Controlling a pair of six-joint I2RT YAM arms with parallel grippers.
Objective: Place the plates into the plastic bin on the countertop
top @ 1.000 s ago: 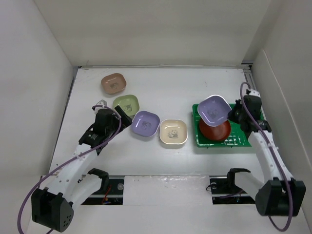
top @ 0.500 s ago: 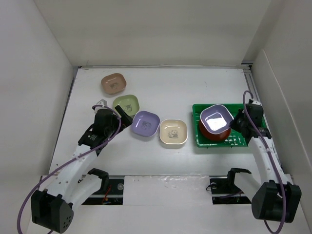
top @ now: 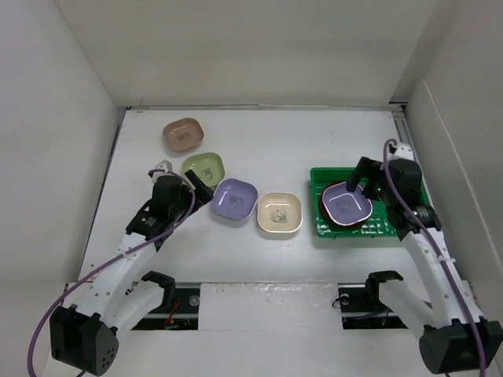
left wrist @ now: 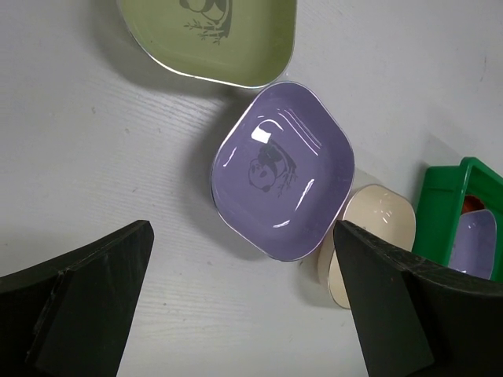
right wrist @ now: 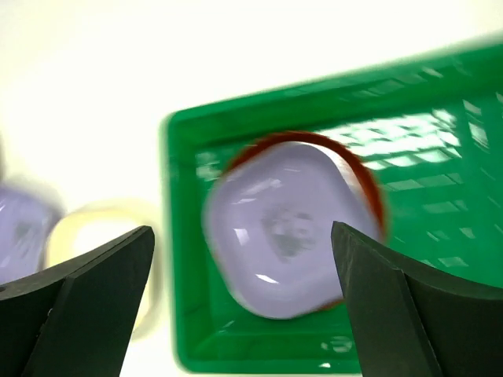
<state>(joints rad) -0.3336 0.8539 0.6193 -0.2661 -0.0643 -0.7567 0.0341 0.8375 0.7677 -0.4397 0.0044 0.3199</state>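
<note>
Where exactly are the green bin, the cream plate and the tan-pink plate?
green bin (top: pixel 326 177): top view, its back-left corner.
cream plate (top: pixel 280 213): top view, middle of its panda print.
tan-pink plate (top: pixel 183 135): top view, its middle.

lavender plate (top: pixel 349 205) hides most of red plate (right wrist: pixel 302 137).

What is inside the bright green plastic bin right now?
In the bright green plastic bin, a lavender rounded-square plate lies on a round red plate, of which only the rim shows. Anything beneath the red plate is covered.
</note>
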